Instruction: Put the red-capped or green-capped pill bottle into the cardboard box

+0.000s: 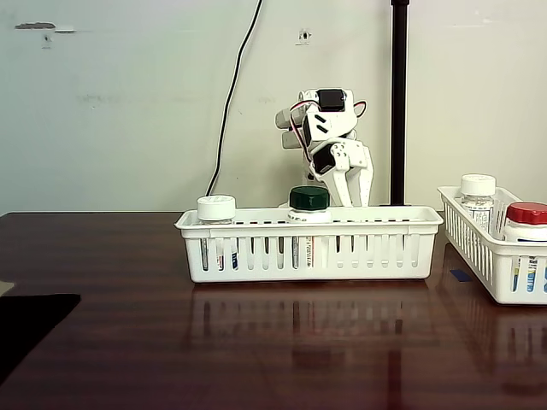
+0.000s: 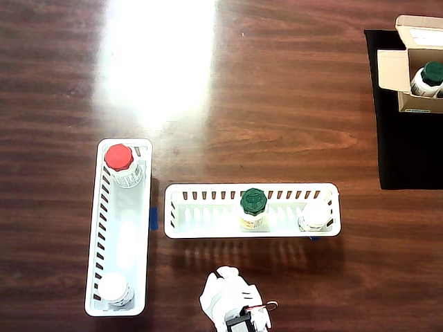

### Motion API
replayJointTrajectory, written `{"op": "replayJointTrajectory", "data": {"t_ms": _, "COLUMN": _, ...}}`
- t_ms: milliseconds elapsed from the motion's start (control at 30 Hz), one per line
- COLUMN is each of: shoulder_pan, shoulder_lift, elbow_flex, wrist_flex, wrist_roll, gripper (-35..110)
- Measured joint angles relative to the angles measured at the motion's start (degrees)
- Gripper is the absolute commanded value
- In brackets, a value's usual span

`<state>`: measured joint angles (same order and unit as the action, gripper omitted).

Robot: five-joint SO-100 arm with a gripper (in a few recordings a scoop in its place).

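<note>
Dark polished wood is covering the desk point(image 2: 277, 83), glossy enough to be mirroring the window glare and the baskets in the fixed view. The white arm point(image 1: 329, 137) is hanging folded behind the long basket point(image 1: 308, 248), and its jaws point(image 1: 357, 184) are pointing down just behind the basket's back rim; whether they are apart or together I cannot tell from either view.

A green-capped bottle point(image 2: 253, 207) is standing upright near the middle of that basket, with a white-capped bottle point(image 2: 315, 216) well apart from it toward one end. A red-capped bottle point(image 2: 122, 164) is standing at the far end of the side basket point(image 2: 97, 228), sharing it with another white-capped one point(image 2: 115, 288). The box point(image 2: 415, 66) is sitting on a black mat point(image 2: 408, 152) at the desk's far corner, flaps open (one green-capped bottle point(image 2: 429, 77) is already lying inside).

The green-capped bottle looks the nearest target. A good pick would be coming straight down, opening wide and closing on the body under the ribbed cap, since the smooth plastic may be slipping. The basket's thin slotted wall is light and could be dragged, so lifting clear of the rim before swinging toward the box seems wise.
</note>
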<state>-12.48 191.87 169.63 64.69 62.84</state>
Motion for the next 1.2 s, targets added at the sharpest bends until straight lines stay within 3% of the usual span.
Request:
{"op": "replayJointTrajectory", "data": {"t_ms": 467, "shoulder_pan": 0.00, "shoulder_lift": 0.00, "elbow_flex": 0.00, "wrist_flex": 0.00, "wrist_roll": -16.52, "gripper": 2}}
{"op": "replayJointTrajectory", "data": {"t_ms": 1200, "shoulder_pan": 0.00, "shoulder_lift": 0.00, "elbow_flex": 0.00, "wrist_flex": 0.00, "wrist_roll": -19.78, "gripper": 2}}
